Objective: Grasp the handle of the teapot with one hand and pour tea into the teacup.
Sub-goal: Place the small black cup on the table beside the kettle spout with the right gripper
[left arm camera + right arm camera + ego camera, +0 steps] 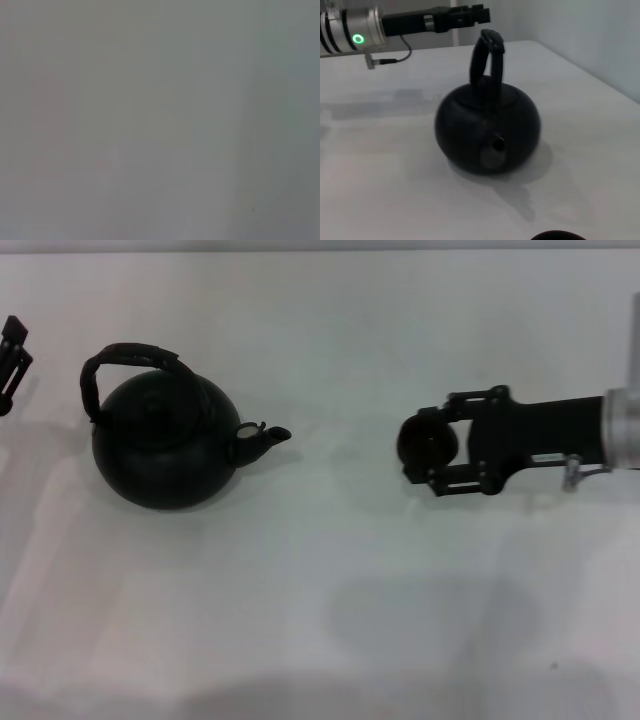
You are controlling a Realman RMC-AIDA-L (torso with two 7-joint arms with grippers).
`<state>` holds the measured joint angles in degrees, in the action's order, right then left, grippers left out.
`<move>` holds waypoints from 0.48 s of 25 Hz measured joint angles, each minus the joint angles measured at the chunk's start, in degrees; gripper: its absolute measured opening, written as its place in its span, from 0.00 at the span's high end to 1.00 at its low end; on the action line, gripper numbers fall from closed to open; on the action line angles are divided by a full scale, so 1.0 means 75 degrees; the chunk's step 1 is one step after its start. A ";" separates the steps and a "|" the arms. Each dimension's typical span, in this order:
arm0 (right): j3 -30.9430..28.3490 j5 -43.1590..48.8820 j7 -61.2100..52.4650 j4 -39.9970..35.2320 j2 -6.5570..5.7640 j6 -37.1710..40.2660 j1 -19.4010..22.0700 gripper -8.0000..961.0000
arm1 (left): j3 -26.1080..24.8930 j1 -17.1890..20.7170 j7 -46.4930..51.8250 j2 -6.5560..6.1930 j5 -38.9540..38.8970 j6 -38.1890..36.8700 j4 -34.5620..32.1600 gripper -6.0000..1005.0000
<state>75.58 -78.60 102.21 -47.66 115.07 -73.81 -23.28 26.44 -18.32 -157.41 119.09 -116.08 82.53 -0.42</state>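
One teacup (428, 443): small, round, dark, gripped between the jaws of the right gripper (430, 450). One teapot (165, 445): round matte-black body, upright on the white desk (330, 570), short spout (268, 437) pointing toward those jaws across open desk. One arched handle (135, 355), textured wrap on top. Left gripper (12, 360): beyond the teapot at the desk's edge, jaws open.

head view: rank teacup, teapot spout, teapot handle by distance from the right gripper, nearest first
1. The small round dark teacup: between the fingers of the right gripper, on the right of the white table.
2. The short stubby spout: mid-table, pointing toward the cup.
3. The arched black wrapped handle: atop the round matte-black teapot, far left, near the left gripper.
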 joint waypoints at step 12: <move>0.1743 -0.0034 -0.0347 0.0697 0.0084 0.1735 -0.0750 0.19 | 0.0000 0.0013 0.0000 -0.0005 0.0029 0.0241 -0.0014 0.20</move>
<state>88.65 -78.86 99.61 -42.44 115.70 -60.80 -28.91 26.44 -18.22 -157.41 119.05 -115.86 84.34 -0.53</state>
